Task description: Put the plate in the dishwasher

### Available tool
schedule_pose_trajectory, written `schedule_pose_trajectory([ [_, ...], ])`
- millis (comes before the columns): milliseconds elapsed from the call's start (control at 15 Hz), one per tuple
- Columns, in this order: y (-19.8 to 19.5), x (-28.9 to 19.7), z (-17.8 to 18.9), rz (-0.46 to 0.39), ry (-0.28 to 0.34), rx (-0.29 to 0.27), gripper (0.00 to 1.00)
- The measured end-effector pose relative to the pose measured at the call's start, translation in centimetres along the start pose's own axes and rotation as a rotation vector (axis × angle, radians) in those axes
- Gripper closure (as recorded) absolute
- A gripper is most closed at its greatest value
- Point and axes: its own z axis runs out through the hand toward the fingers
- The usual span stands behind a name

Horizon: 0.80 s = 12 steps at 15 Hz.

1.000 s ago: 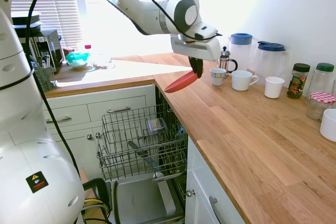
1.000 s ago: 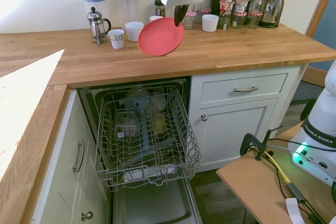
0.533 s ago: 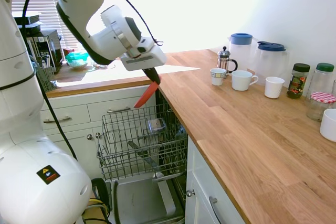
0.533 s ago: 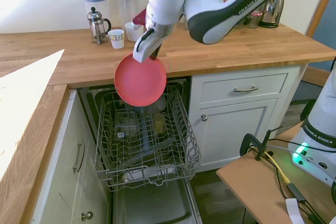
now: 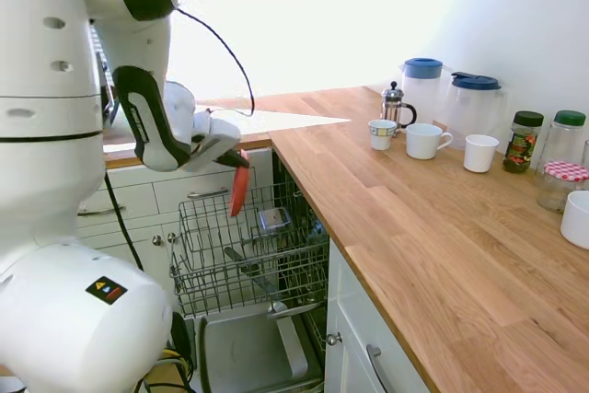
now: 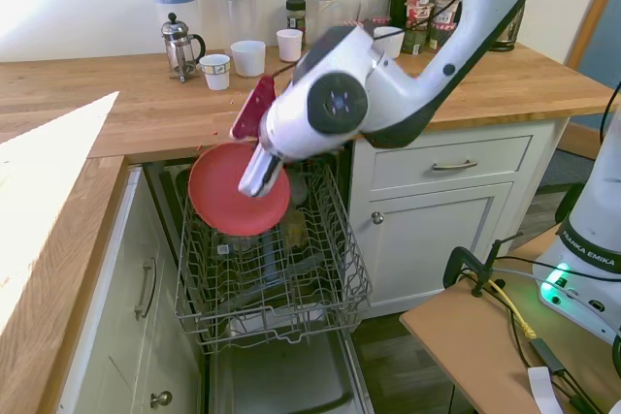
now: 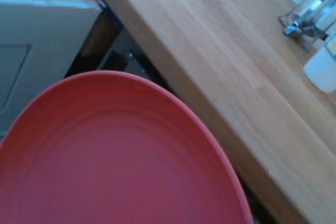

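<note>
Over the pulled-out rack of the dishwasher (image 6: pixel 272 259) hangs the plate (image 6: pixel 233 191), stood nearly on edge and pinched at its upper rim by the jaws of the gripper (image 5: pixel 237 161), which are closed on it. From the first exterior view the plate (image 5: pixel 239 189) shows as a thin red sliver just above the rack's back wires, beside the front edge of the wooden desk (image 5: pixel 414 218) and apart from it. Below it the rack wires stand open with room between the rows, and the steel inner door lies flat under the rack. In the wrist view the plate (image 7: pixel 105 161) fills the lower part, with the desk edge running past it. White mugs (image 5: pixel 428 140) and lidded jugs (image 5: pixel 423 80) stand well away at the back of the desk. Half a second ago the plate was higher, level with the desk edge; a second ago it was over the desk by the mugs, tilted; now it has dropped toward the rack and swung out from the desk.
</note>
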Motion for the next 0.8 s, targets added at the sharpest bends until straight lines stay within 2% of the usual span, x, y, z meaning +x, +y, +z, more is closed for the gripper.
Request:
schedule_pose_trajectory([
  [133,0.8,-4.2,3.1,-0.058,0.051,0.013,1.00],
  [267,1.5,-6.7,5.0,-0.092,0.069,0.005,1.00],
  [800,-0.3,-9.9,5.4,-0.101,0.021,0.017,1.00],
])
